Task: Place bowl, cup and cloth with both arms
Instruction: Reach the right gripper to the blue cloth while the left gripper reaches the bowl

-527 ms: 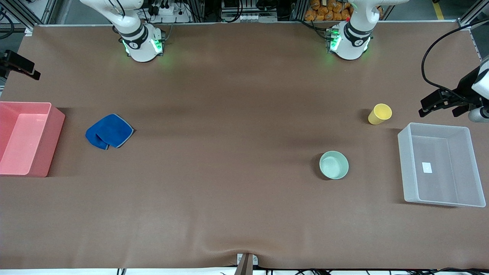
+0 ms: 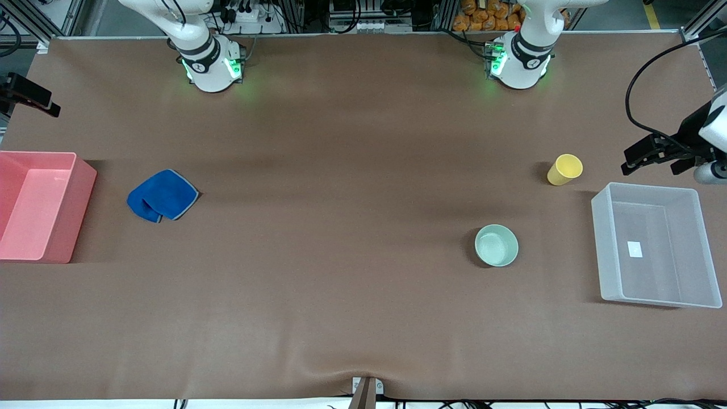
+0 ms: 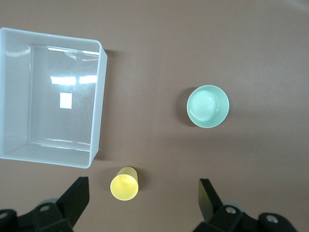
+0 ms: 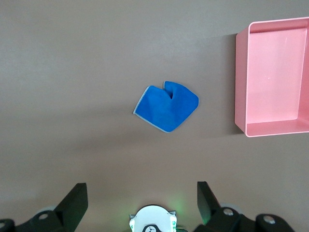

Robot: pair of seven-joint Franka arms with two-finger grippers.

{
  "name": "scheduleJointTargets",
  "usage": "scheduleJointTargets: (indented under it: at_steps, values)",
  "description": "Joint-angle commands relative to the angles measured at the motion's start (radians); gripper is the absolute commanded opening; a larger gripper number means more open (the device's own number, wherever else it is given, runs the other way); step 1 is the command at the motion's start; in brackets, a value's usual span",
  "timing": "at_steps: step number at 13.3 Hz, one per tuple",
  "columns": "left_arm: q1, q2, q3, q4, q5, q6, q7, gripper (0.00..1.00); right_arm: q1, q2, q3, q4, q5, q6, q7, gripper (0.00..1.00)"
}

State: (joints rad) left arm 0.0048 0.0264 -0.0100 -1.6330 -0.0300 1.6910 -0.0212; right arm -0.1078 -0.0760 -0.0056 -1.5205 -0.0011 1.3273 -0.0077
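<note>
The yellow cup (image 2: 564,169) stands upright toward the left arm's end of the table. The mint-green bowl (image 2: 496,245) sits nearer the front camera than the cup. The blue cloth (image 2: 163,195) lies folded toward the right arm's end. My left gripper (image 3: 143,187) hangs open high over the table, with the cup (image 3: 124,183) far below between its fingers and the bowl (image 3: 208,106) off to one side. My right gripper (image 4: 141,190) is also open and high, near its own base, and looks down on the cloth (image 4: 166,108). Neither gripper holds anything.
A clear plastic bin (image 2: 598,244) stands beside the cup and bowl at the left arm's end. A pink bin (image 2: 79,210) stands beside the cloth at the right arm's end. Both bins are empty. The right arm's base (image 4: 152,220) shows below its gripper.
Both hands have drifted very slightly. The bowl, cup and cloth have not moved.
</note>
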Motion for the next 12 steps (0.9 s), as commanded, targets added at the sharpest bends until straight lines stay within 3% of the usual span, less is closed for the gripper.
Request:
scheduleJointTargets:
  at_steps: [1,6,10,12]
  values:
    - [0.011,0.052,-0.011,0.007,-0.016,-0.01,-0.011,1.0,0.014,0.007,-0.008,0.031,0.004,-0.02,0.017,1.0]
    - [0.003,0.145,-0.016,-0.031,-0.018,0.099,-0.011,1.0,0.011,0.03,-0.011,0.043,-0.016,0.01,0.017,1.0]
    - [0.001,0.165,-0.018,-0.163,-0.016,0.283,-0.011,1.0,0.0,0.057,-0.013,0.049,-0.017,0.01,0.015,1.0]
    - [0.003,0.184,-0.037,-0.206,-0.016,0.355,-0.016,1.0,-0.016,0.125,-0.016,0.049,-0.037,0.007,0.014,1.0]
